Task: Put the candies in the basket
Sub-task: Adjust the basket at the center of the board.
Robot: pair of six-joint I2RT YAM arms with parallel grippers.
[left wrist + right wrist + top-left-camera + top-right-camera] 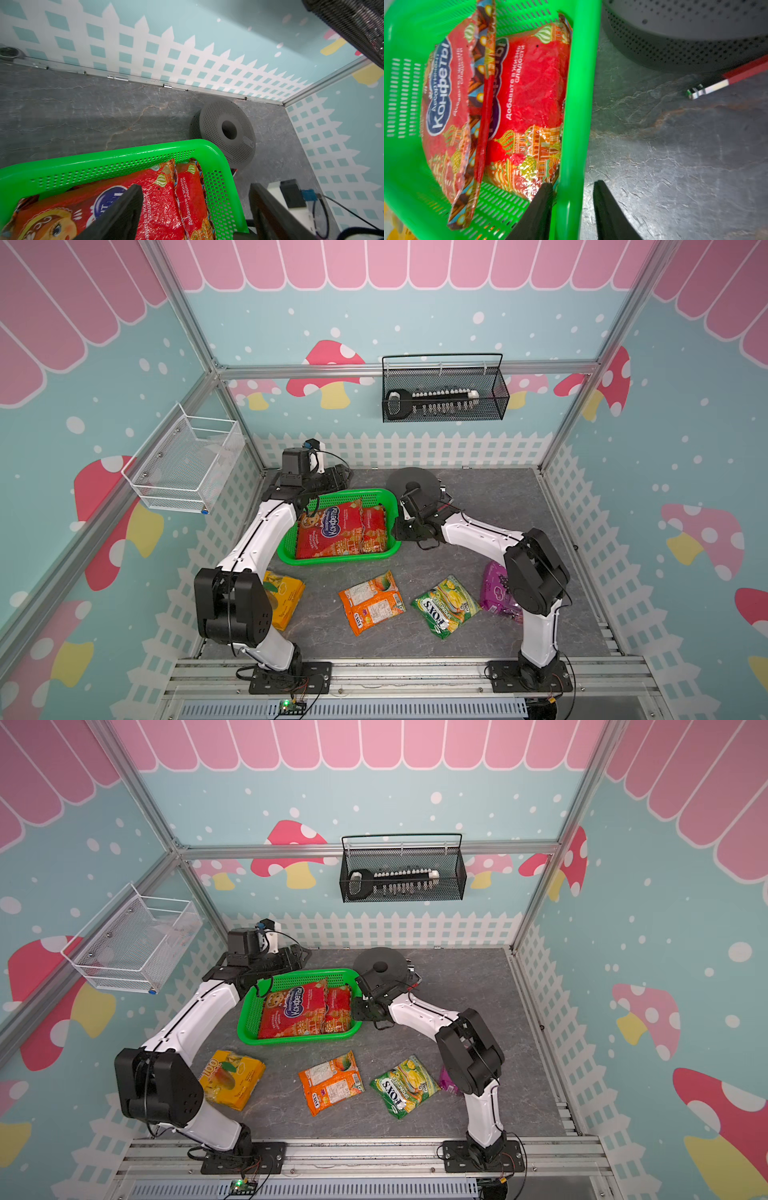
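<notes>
Orange bag [371, 601], FOX'S bag [446, 605], yellow-orange bag [284, 597] and purple bag [492, 589] lie flat on the near desk [498, 489], outside the basket [332, 562]. Beyond them, it holds both red bags [328, 531] side by side, long axes near-to-far. Your right gripper [572, 184], jaws parted, straddles its wall; your left gripper [195, 187] gapes empty above. A sideways pull would likely drag the basket

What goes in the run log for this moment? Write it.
left gripper open; right gripper open astride basket rim; two red bags in basket; four bags out
</notes>
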